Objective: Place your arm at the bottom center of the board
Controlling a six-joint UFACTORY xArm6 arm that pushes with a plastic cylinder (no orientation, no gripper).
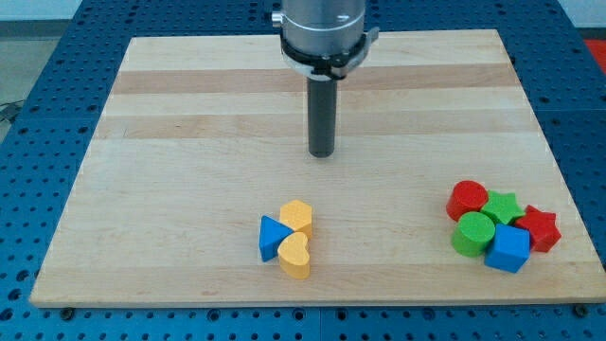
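My tip (323, 154) stands on the wooden board (189, 142) a little above its middle, under the arm's grey head at the view's top. Below it, toward the view's bottom, a small cluster lies near the board's bottom centre: a blue triangular block (272, 237), a yellow hexagonal block (297, 217) and a yellow heart-shaped block (295, 256), all touching. My tip is well apart from them.
At the view's lower right a second cluster sits close together: a red cylinder (467, 200), a green star (502, 206), a red star (538, 227), a green cylinder (472, 234) and a blue cube (508, 248). A blue perforated table surrounds the board.
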